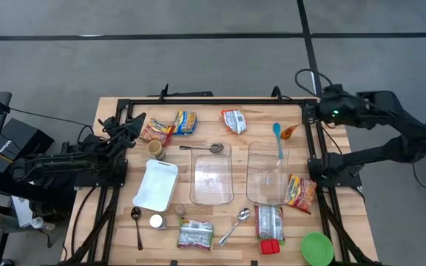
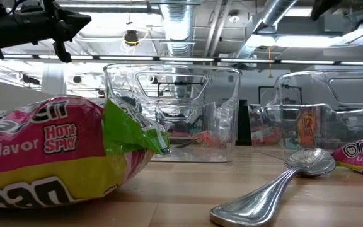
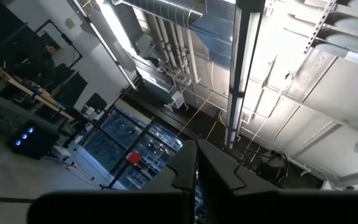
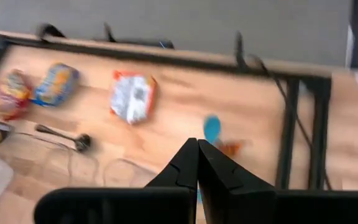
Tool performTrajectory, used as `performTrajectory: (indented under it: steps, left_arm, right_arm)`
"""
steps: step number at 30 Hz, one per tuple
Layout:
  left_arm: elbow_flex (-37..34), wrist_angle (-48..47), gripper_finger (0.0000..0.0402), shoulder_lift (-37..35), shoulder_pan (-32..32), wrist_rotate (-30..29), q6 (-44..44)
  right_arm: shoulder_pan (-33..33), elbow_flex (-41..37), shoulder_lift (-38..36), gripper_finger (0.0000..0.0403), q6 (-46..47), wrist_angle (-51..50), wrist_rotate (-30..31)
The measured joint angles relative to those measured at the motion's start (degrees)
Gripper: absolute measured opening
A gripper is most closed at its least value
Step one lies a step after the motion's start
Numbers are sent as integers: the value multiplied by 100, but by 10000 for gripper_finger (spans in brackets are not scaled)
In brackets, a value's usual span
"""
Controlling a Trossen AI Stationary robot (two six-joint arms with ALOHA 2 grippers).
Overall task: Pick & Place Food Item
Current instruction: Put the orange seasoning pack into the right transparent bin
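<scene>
The left gripper (image 1: 133, 125) rests at the left edge of the wooden table (image 1: 213, 181), its fingers pressed together with nothing between them. In its own wrist view it points up at the ceiling pipes and lights. The right gripper (image 1: 322, 103) is up by the far right corner of the table, and its fingers are pinched tight too, with nothing in them. From its wrist view, the tips (image 4: 197, 152) meet above the table. The food packets lie all around. A red and yellow packet (image 1: 156, 131) sits near the left gripper, and a blue and yellow packet (image 1: 185, 122) lies just beside it. A white and red packet (image 1: 234, 120) is near the far edge. A noodle packet (image 1: 301, 191) leans against the right side of one clear container (image 1: 267, 174). Another clear container (image 1: 211, 174) stands next to it in the middle. A white tray (image 1: 156, 185) lies to the left of those. A blue spoon (image 1: 277, 139) rests over the far rim of the right container. Near the front are a metal spoon (image 1: 235, 224), two more packets (image 1: 195, 233) and a green lid (image 1: 317, 247).
</scene>
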Motion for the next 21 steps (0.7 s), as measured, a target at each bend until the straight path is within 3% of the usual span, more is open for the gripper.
performTrajectory:
  steps: [7, 21]
  left_arm:
    - [-1, -2, 8, 0, 0, 1, 1]
    - [-2, -4, 8, 0, 0, 2, 0]
  right_arm:
    - [-1087, -187, 380, 0, 387, 4, -1183]
    - [-2854, -1001, 1442, 0, 188, 18, -2145]
